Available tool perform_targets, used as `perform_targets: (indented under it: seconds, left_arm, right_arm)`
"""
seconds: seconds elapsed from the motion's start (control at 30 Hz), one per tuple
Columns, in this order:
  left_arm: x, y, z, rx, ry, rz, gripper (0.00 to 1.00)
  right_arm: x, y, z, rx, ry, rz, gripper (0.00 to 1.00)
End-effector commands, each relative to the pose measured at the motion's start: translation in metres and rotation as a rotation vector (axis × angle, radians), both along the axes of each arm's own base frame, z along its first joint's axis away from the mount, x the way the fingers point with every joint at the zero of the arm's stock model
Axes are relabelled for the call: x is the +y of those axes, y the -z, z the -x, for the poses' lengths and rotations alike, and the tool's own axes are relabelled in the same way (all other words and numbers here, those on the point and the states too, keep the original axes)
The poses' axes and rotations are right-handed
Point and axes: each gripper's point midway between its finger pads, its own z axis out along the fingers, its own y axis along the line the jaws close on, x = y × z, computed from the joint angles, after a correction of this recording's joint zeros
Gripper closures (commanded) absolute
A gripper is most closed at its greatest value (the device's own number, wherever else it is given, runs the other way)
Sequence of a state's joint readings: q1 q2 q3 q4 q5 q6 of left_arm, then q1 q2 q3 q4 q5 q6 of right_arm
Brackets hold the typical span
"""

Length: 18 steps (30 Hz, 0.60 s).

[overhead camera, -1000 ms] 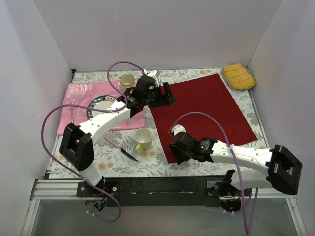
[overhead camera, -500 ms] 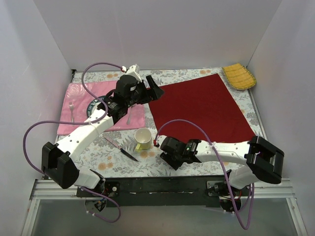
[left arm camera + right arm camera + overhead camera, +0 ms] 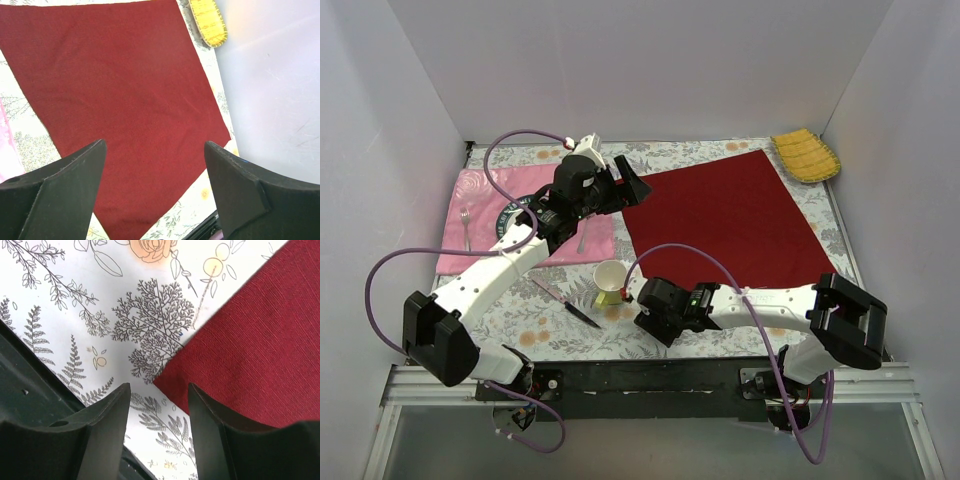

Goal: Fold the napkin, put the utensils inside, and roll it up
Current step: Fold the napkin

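The maroon napkin (image 3: 725,220) lies spread flat on the floral tablecloth, right of centre. My left gripper (image 3: 638,188) is open and empty, raised over the napkin's far-left corner; its wrist view looks down on the napkin (image 3: 115,100) between its wide-apart fingers. My right gripper (image 3: 655,322) is open and low over the napkin's near-left corner (image 3: 156,381), which lies between its fingers. A black-handled knife (image 3: 567,304) lies on the tablecloth at the near left. A fork (image 3: 467,224) lies on the pink cloth, and a silver utensil (image 3: 582,237) lies beside my left arm.
A pale cup (image 3: 610,279) stands between the knife and the right gripper. The pink patterned cloth (image 3: 470,205) carries a dark-rimmed plate (image 3: 516,214), partly under the left arm. A yellow ribbed cloth (image 3: 806,156) lies at the far right corner, also in the left wrist view (image 3: 207,22). White walls enclose the table.
My right gripper has slid left along the napkin's near edge to its near-left corner. My left arm rose and shifted a little over the napkin's far-left corner a second ago, then held still.
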<state>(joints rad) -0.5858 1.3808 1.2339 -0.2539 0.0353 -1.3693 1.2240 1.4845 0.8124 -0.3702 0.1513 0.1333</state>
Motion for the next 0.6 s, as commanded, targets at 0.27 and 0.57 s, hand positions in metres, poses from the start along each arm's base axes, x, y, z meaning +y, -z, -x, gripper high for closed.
perform_targets:
  seconds: [0.27,0.57]
  left_arm:
    - [0.01,-0.028,0.006,-0.058,-0.006,0.04,0.21]
    - [0.011,-0.027,0.004,-0.056,-0.007,0.039,0.21]
  right_arm:
    - [-0.009,0.028,0.007,0.062,0.003,0.0,0.57]
    - [0.001,0.013,-0.003,0.02,0.068,-0.007,0.95]
